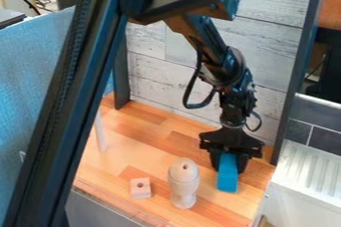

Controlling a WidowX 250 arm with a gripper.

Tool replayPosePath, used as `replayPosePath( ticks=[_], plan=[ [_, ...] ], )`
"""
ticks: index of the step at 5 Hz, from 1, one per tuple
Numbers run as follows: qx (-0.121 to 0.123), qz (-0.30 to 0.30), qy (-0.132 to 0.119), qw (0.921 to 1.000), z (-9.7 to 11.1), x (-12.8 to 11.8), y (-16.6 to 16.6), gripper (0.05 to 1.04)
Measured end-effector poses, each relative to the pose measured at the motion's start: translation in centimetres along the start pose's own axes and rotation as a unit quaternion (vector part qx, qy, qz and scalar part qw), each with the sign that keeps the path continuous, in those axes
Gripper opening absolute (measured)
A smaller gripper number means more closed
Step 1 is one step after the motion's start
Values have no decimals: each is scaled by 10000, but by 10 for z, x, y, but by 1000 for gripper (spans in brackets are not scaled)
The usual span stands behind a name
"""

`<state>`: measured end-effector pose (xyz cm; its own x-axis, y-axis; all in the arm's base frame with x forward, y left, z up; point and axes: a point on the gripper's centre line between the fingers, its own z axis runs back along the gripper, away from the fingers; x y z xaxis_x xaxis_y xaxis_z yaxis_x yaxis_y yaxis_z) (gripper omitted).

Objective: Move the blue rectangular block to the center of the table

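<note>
The black gripper (228, 164) hangs over the right part of the wooden table (176, 144), pointing down. Its fingers are shut on the blue rectangular block (228, 177), one along each side of the block's upper part. The lower part of the block extends below the fingers, toward the table's front. Whether its underside touches the wood I cannot tell.
Left of the block stands a pale wooden turned piece (184, 183), and farther left lies a small wooden block with a hole (145, 191). A white rod (100, 131) rises at the left. A dark frame post (63, 99) crosses the left foreground; a grey plank wall (156, 74) stands behind.
</note>
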<state>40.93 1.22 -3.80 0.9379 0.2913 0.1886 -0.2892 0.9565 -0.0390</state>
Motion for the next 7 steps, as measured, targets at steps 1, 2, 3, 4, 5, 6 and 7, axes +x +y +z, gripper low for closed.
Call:
replayPosePath(
  ticks=[1, 2, 3, 4, 5, 6, 7],
  plan=[
    [-428, -98, -98, 9990, 38, 11, 2, 604],
    [-609, -323, -127, 9975, 66, 15, 5, 603],
    [-717, -490, -144, 9961, 89, 18, 15, 604],
    [-709, -761, -208, 9944, 109, 20, 26, 604],
    [-578, -1025, -268, 9927, 106, 18, 46, 604],
    [-443, -1250, -359, 9905, 100, 23, 63, 603],
    [-408, -1353, -533, 9885, 93, 30, 75, 603]
  ],
)
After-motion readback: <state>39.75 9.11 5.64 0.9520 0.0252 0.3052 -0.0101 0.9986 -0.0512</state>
